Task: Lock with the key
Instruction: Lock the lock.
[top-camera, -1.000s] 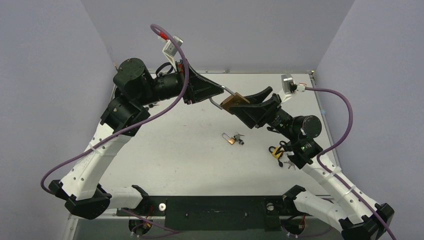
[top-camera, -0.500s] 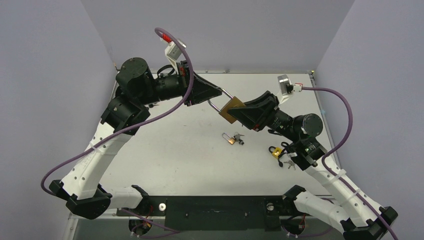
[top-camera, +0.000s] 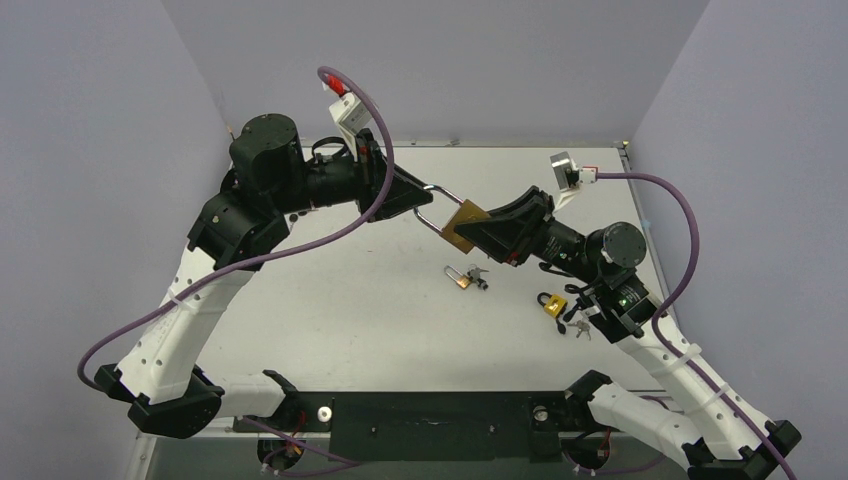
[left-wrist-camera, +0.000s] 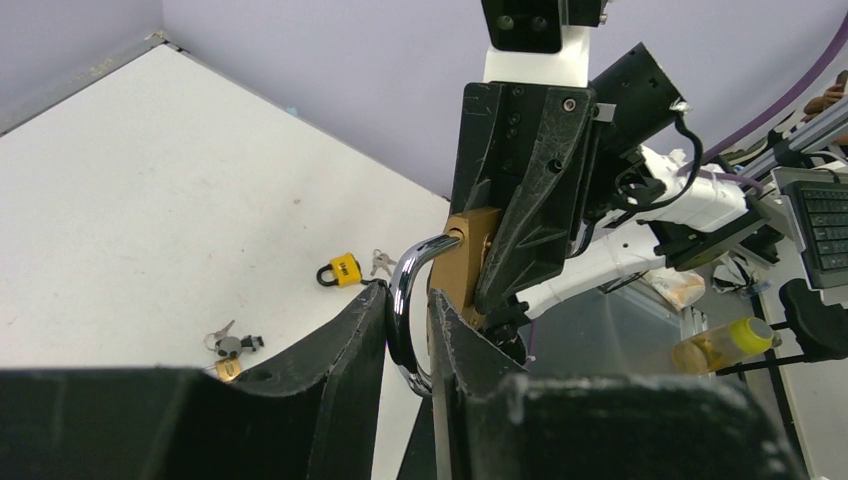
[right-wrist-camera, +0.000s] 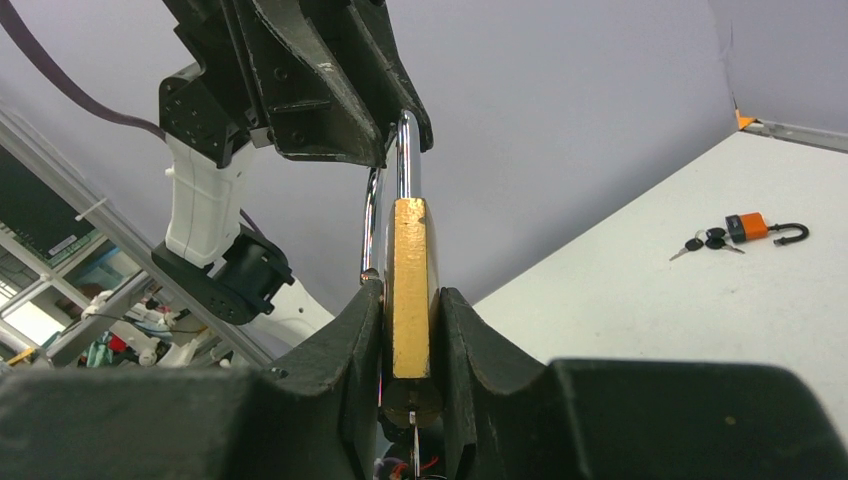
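Your right tool (right-wrist-camera: 411, 300) clamps the large brass padlock (top-camera: 460, 222), your left tool (left-wrist-camera: 407, 300) flanks its chrome shackle (left-wrist-camera: 425, 248), grip unclear; next, likely press that shackle home.

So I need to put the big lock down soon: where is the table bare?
Bare: the table's left-centre, between the left arm and the small lock. Crowded: right side, yellow lock and keys beside the right arm.

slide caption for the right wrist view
Right gripper clamps the brass padlock; left gripper holds its shackle above.
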